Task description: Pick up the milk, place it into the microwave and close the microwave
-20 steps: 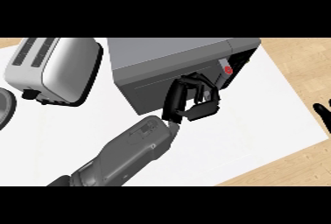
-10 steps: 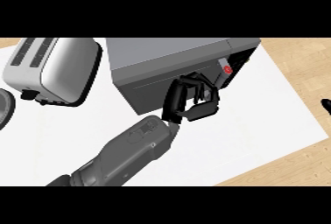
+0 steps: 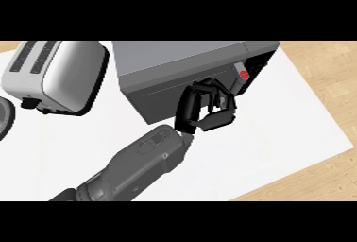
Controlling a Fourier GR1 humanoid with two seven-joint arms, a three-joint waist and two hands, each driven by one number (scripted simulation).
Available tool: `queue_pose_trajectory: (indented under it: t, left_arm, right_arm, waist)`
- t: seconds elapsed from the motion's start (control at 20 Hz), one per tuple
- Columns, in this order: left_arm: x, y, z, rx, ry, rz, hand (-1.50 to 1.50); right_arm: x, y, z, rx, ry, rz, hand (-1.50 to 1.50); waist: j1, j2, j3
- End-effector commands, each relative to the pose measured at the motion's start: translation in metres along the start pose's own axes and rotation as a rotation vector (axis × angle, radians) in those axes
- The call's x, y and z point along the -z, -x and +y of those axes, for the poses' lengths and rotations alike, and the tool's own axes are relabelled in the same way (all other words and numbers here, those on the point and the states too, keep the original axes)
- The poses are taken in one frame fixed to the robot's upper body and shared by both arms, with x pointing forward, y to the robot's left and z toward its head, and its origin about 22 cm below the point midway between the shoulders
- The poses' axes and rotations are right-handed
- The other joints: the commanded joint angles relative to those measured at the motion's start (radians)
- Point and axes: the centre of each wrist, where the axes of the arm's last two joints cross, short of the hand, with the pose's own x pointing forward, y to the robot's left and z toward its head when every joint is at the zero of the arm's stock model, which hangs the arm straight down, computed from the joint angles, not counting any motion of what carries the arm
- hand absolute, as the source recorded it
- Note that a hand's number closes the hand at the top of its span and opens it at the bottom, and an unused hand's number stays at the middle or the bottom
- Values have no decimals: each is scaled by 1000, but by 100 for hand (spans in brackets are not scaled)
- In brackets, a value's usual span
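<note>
A white counter (image 3: 286, 137) carries one grey microwave (image 3: 178, 59), set toward its far edge with the door face turned to the robot, likely so an arm can work it from the front. The door looks almost flush with the body, only the dark control panel showing at its right end, which suggests the closing step is under way or nearly done. One grey forearm (image 3: 140, 165) comes up from below and left of the microwave, judged to be the left arm, angled so that the left hand (image 3: 208, 109) meets the door face. Left of the microwave sits one silver toaster (image 3: 59, 75), clear of the arm's path. The hand's fingers are bent and drawn together against the door, clamped on nothing that can be seen, apparently to push it home. Further left of the microwave, at the view's edge, one dark round rim (image 3: 4, 118) shows; what it is cannot be told. One red spot (image 3: 244, 74) marks the top end of the door handle, near the microwave's right end. No milk is visible; it is presumably inside the microwave. The right hand is out of view
</note>
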Motion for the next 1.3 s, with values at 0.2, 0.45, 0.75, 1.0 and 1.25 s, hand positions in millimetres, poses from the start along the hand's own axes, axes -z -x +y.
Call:
queue_pose_trajectory:
  t: [0.2, 0.45, 0.75, 1.0, 1.25]
  left_arm:
    - [22, -1, 11, 25, -54, 13, 150]
    - [21, 0, 10, 5, -42, 0, 150]
    - [25, -2, 9, 13, -46, -8, 150]
    - [22, 1, 10, 15, -63, -11, 150]
    - [23, 1, 9, 10, -56, -15, 150]
  right_arm:
    - [2, -7, -4, 0, -2, 6, -150]
    - [6, -10, -9, 3, -11, 9, -150]
    - [11, -14, -4, 47, -91, 5, -150]
    - [12, -14, -6, 76, -108, 12, -150]
    - [16, -18, -7, 78, -129, 13, -150]
  waist:
    - [-18, 10, 0]
    - [-6, 16, -1]
    - [-15, 13, 0]
    - [-13, 14, 2]
    - [-13, 18, 0]
